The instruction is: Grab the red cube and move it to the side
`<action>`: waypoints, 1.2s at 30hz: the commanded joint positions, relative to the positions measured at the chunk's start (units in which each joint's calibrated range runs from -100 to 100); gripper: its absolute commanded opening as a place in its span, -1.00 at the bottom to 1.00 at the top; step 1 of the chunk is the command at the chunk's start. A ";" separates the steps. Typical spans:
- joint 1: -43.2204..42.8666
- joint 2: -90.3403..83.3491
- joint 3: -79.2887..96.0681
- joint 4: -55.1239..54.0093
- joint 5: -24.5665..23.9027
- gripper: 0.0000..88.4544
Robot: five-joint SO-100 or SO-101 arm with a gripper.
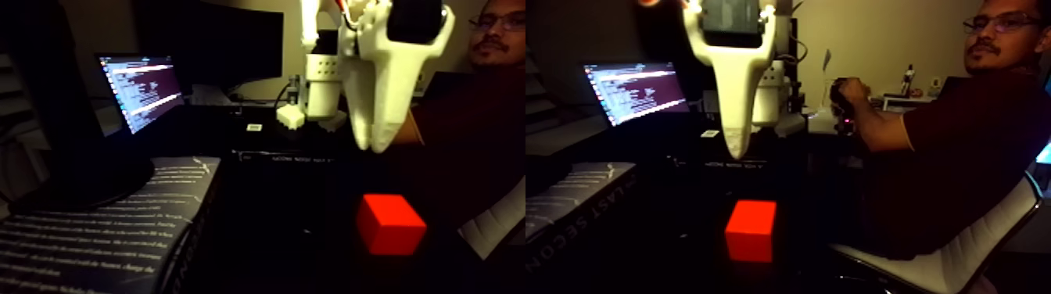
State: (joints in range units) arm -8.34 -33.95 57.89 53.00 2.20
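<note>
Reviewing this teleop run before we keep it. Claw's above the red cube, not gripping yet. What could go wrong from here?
1. The claw hangs above the red cube with its fingers looking closed; descending like that would likely knock the cube away.
2. The scene is very dark, the table nearly black, so depth alignment is hard to judge.
3. A book lies at the left of the cube; a sideways move that way could hit it.

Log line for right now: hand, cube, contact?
hand: above cube, shut, empty | cube: on dark table, untouched | contact: none | stage: pre-grasp
</note>
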 commanded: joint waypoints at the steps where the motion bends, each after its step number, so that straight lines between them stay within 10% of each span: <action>1: -0.74 -0.08 -2.16 -0.63 -0.23 -0.69; 12: -0.82 4.71 -1.52 0.21 -0.18 -0.07; 36: 1.26 21.85 -16.85 9.67 -2.12 -0.04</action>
State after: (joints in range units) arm -8.34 -12.83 43.01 64.34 0.94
